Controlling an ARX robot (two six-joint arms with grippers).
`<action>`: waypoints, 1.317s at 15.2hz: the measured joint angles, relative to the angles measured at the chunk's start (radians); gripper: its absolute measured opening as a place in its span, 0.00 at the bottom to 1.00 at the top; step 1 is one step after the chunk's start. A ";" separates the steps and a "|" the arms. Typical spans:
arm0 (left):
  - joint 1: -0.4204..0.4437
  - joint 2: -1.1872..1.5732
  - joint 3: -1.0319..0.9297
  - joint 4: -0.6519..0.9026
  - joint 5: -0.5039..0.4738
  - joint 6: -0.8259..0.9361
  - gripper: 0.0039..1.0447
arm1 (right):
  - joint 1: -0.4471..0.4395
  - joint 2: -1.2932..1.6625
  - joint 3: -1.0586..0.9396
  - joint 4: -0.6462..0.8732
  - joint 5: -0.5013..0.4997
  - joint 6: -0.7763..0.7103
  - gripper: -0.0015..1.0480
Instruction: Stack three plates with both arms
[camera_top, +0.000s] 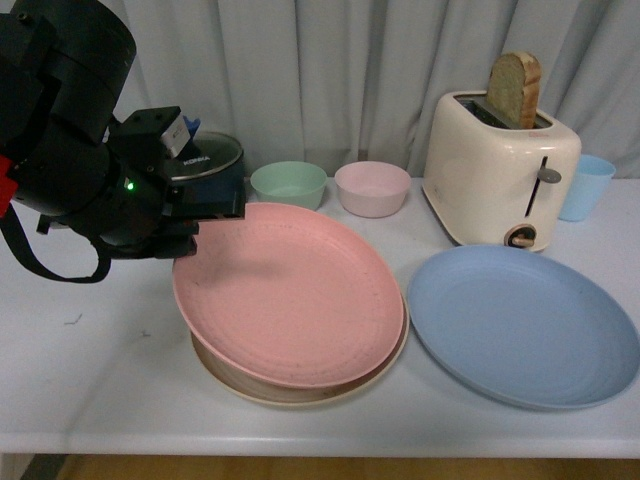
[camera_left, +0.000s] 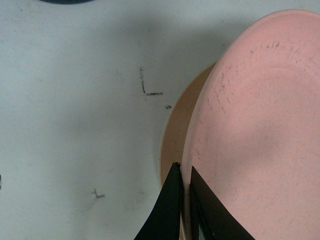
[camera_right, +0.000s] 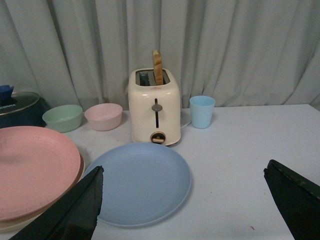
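The pink plate (camera_top: 290, 295) lies over the beige plate (camera_top: 300, 392) at the table's middle, tilted up a little on its left side. My left gripper (camera_top: 190, 235) is shut on the pink plate's left rim; in the left wrist view the jaws pinch the rim (camera_left: 186, 175) with the beige plate (camera_left: 175, 135) just below. The light blue plate (camera_top: 522, 325) lies flat to the right, alone. My right gripper (camera_right: 182, 192) is open and empty, held above the table with the blue plate (camera_right: 140, 182) between and beyond its fingertips. The right arm is out of the front view.
A cream toaster (camera_top: 500, 170) with a bread slice stands behind the blue plate. A light blue cup (camera_top: 587, 187) is at its right. A green bowl (camera_top: 288, 184), a pink bowl (camera_top: 372, 188) and a dark lidded pot (camera_top: 205, 160) stand at the back.
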 joint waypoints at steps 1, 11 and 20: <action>0.003 0.006 0.001 0.004 0.004 0.000 0.02 | 0.000 0.000 0.000 0.000 0.000 0.000 0.94; 0.008 -0.146 -0.091 0.083 0.024 0.090 0.91 | 0.000 0.000 0.000 0.000 0.000 0.000 0.94; 0.027 -0.756 -0.750 0.814 -0.213 0.163 0.45 | 0.000 0.000 0.000 0.000 0.000 0.000 0.94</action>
